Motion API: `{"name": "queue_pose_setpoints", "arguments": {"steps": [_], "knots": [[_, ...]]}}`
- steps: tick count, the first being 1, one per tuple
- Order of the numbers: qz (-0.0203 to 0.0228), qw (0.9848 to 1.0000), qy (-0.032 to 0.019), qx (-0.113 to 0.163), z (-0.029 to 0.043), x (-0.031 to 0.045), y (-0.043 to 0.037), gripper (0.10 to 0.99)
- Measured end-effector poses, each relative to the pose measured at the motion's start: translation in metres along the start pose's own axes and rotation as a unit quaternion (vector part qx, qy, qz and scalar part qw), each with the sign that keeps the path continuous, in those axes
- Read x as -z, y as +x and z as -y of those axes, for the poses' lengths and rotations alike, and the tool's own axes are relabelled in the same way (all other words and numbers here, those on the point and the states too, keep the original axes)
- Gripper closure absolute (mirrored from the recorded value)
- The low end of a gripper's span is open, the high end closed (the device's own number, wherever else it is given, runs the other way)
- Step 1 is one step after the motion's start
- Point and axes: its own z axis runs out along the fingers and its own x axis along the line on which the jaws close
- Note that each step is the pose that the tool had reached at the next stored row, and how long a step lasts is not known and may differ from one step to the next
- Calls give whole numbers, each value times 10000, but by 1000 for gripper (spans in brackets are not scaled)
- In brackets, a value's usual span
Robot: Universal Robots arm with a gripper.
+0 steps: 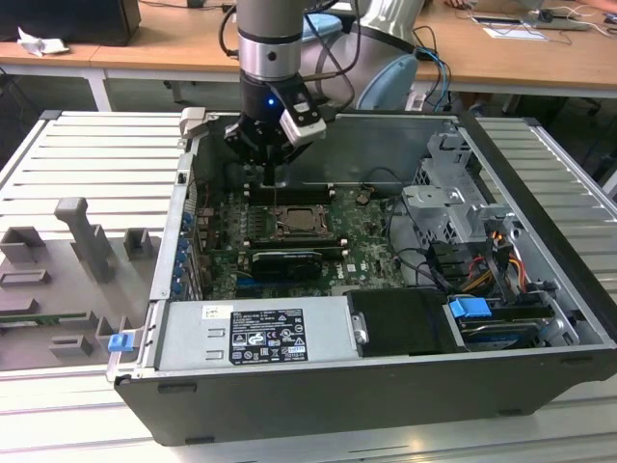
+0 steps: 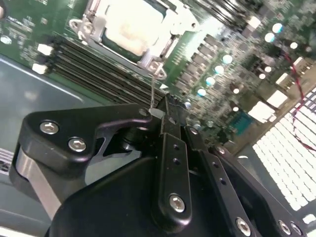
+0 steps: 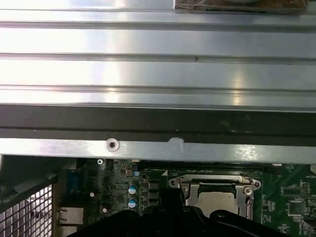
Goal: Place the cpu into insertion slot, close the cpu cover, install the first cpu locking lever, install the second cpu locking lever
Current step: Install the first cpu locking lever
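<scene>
The cpu [image 1: 297,221] lies flat in its socket on the green board, its silvery top showing in both wrist views [image 2: 129,24] [image 3: 217,201]. The cpu cover [image 2: 91,27] [image 3: 212,181] is a silvery frame lying down around it. A thin wire locking lever [image 2: 153,91] rises from the socket's corner to my fingertips. My gripper [image 1: 273,183] [image 2: 163,106] hangs just behind the socket with its black fingers pressed together. The lever is not clamped; whether it is touching them I cannot tell.
A long black card [image 1: 286,260] lies in front of the socket, with the grey power supply [image 1: 260,333] nearer still. A metal drive cage [image 1: 448,203] and cables fill the exterior view's right. Memory slots [image 2: 89,64] run beside the socket. Grey fixtures [image 1: 87,241] stand outside the case.
</scene>
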Motion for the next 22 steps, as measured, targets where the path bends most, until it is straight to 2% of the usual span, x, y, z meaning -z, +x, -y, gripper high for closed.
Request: {"name": "queue_pose_setpoints", "arguments": {"steps": [2, 5, 7, 8, 9, 11, 14, 22], "knots": [[0, 10000, 0, 1, -1, -5, -120, 980], [-1, 10000, 1, 1, 0, -14, -236, 980], [0, 10000, -14, 0, 2, -18, -264, 980], [3, 9999, -151, 1, 10, -19, -264, 980], [4, 9997, -247, 2, 14, -19, -264, 980], [8, 9993, -370, -4, 30, -24, -264, 980], [12, 9993, -376, -71, 33, -67, -282, 980], [12, 9993, -378, -70, 53, -85, -287, 980]]}}
